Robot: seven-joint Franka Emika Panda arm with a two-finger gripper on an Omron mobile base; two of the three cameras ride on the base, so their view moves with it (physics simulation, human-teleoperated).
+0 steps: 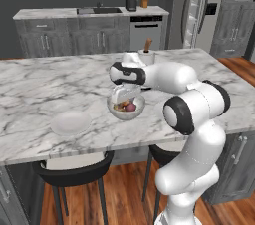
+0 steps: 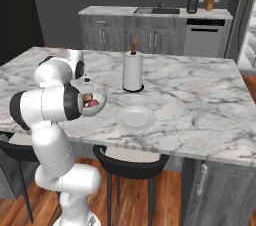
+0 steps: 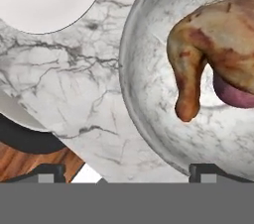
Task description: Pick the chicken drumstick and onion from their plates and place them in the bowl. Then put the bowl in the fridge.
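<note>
The bowl (image 3: 163,99) on the tabletop (image 1: 45,89) holds the chicken drumstick (image 3: 218,44) and, seemingly, the onion (image 3: 233,94); the end effector (image 3: 126,171) hovers wide open, empty.

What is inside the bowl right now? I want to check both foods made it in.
The bowl holds the chicken drumstick and the onion. The drumstick lies over the onion, hiding most of it.

Two rear cameras, left and right of the arm, look forward and down, sharing the marble island (image 1: 45,84) (and its bowl (image 1: 126,108)). The hand camera looks down closely into that bowl.
</note>
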